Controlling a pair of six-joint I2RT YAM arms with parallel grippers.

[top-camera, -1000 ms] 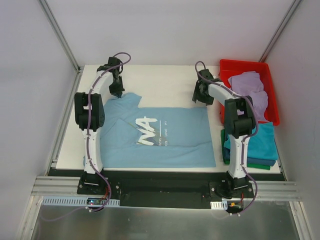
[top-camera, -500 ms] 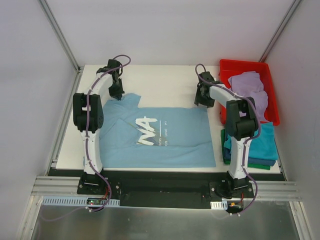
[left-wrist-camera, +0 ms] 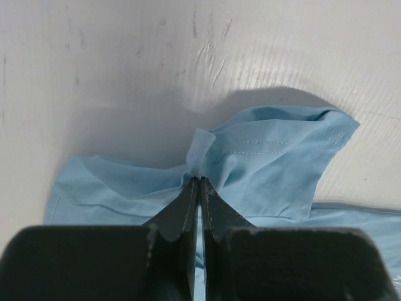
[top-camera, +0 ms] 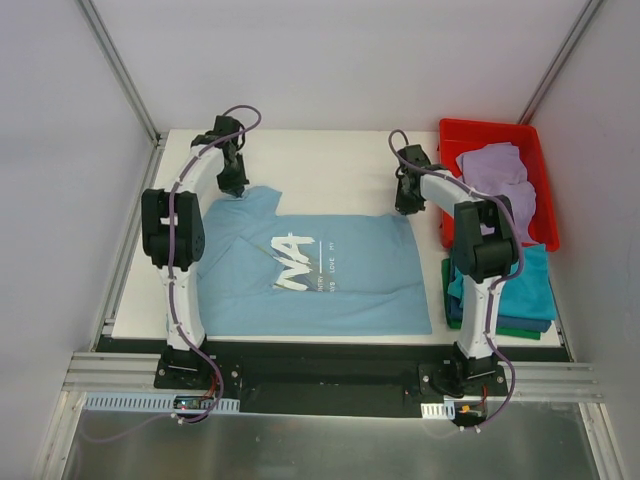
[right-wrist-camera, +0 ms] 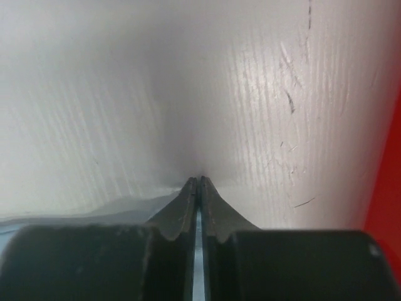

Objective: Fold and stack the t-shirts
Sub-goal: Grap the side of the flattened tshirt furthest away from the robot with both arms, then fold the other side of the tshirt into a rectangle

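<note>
Light blue t-shirt (top-camera: 340, 290) lies spread flat in the centre of the overhead frame. The left gripper (left-wrist-camera: 199, 180) pinches a raised fold at its upper-left sleeve. The right gripper (right-wrist-camera: 198, 180) is nipped together on its upper-right corner edge.

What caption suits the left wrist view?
Left gripper shut on a raised fold of the light blue cotton t-shirt over white table.

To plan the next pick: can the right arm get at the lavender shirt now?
Probably not yet: the right gripper seems shut on a corner of the light blue shirt. The lavender shirt lies uncovered in the bin nearby.
</note>
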